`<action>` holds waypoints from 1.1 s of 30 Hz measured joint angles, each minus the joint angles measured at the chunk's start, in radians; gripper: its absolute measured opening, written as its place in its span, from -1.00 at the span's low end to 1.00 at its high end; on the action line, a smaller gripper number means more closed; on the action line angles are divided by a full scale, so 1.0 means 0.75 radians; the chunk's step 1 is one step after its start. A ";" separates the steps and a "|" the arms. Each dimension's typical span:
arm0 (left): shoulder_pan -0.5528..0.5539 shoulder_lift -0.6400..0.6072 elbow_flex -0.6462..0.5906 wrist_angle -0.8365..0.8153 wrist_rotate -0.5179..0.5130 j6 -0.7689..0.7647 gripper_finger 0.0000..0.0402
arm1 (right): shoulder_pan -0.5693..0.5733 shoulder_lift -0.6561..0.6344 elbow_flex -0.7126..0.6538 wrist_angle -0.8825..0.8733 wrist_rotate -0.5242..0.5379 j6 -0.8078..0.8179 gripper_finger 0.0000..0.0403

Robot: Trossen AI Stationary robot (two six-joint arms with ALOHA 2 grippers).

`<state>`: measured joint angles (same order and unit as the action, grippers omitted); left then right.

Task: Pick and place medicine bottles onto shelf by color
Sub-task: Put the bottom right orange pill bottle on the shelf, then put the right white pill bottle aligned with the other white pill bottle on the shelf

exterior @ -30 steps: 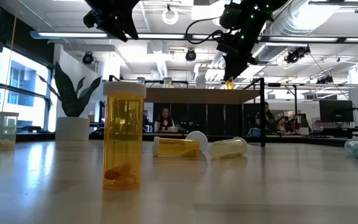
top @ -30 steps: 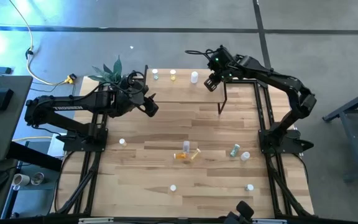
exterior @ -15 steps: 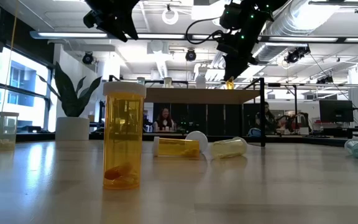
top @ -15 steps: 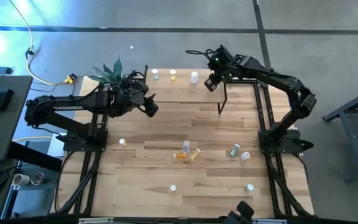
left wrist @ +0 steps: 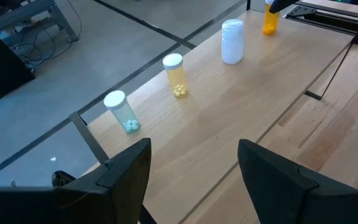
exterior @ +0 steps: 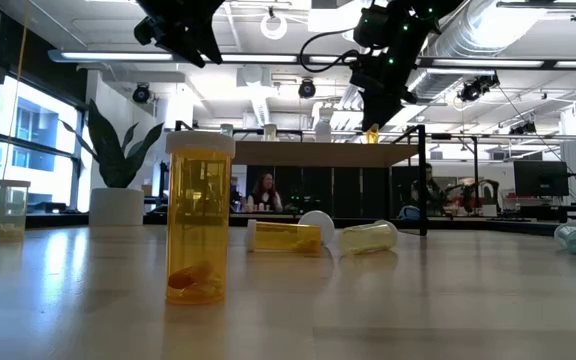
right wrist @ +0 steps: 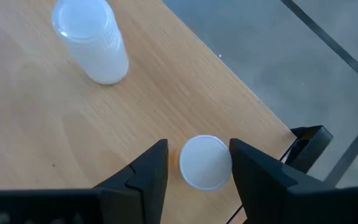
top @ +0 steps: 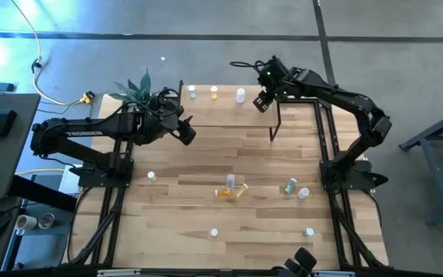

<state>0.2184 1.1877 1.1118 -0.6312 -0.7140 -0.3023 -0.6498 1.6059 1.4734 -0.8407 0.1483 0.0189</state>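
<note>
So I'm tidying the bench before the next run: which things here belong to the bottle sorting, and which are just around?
Job:
- shelf
- green bottle, yellow bottle, white bottle, orange bottle standing on it
- loose bottles on the table

Just around:
- potted plant
- yellow cable

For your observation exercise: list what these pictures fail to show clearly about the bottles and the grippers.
- Orange bottle: right wrist view shows mostly its cap; whether the right gripper touches it is unclear.
- Shelf bottles: too small from above to count pills.
- Left gripper: base cut off by the left wrist view's edge.
</note>
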 joint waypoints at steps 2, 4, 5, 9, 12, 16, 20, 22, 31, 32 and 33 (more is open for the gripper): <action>0.000 0.000 0.000 0.000 0.000 0.000 0.14 | 0.000 -0.002 0.000 0.007 0.000 0.000 -0.20; 0.000 0.000 0.000 0.000 0.000 0.000 0.14 | 0.000 -0.009 0.000 0.014 0.000 0.004 -0.19; 0.000 0.000 0.000 0.000 0.000 0.000 0.14 | 0.000 -0.012 0.000 0.017 0.000 0.004 -0.19; 0.000 0.000 0.000 0.000 0.001 0.000 0.14 | 0.000 -0.013 0.026 0.008 -0.004 0.004 -0.19; 0.000 0.000 0.000 -0.001 0.009 0.000 0.14 | 0.000 -0.014 0.068 -0.008 -0.005 0.004 -0.19; 0.000 0.000 0.000 -0.001 0.024 0.000 0.14 | 0.003 -0.014 0.145 -0.063 -0.005 0.005 -0.19; 0.000 0.000 0.000 -0.001 0.030 0.032 0.14 | 0.003 -0.014 0.227 -0.165 -0.009 0.039 -0.19; 0.000 -0.003 0.000 -0.001 0.030 0.062 0.14 | 0.011 -0.014 0.262 -0.221 -0.030 0.072 -0.19; -0.004 -0.088 0.001 -0.023 0.167 0.139 0.14 | 0.145 -0.014 0.357 -0.338 -0.123 0.250 -0.19; -0.004 -0.104 0.001 -0.047 0.193 0.139 0.14 | 0.170 -0.014 0.360 -0.340 -0.124 0.277 -0.19; -0.004 -0.119 0.001 -0.065 0.215 0.139 0.14 | 0.197 -0.014 0.364 -0.344 -0.126 0.306 -0.19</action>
<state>0.2157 1.0986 1.1126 -0.6796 -0.5525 -0.1978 -0.5023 1.5951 1.7461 -1.0984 0.0538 0.2481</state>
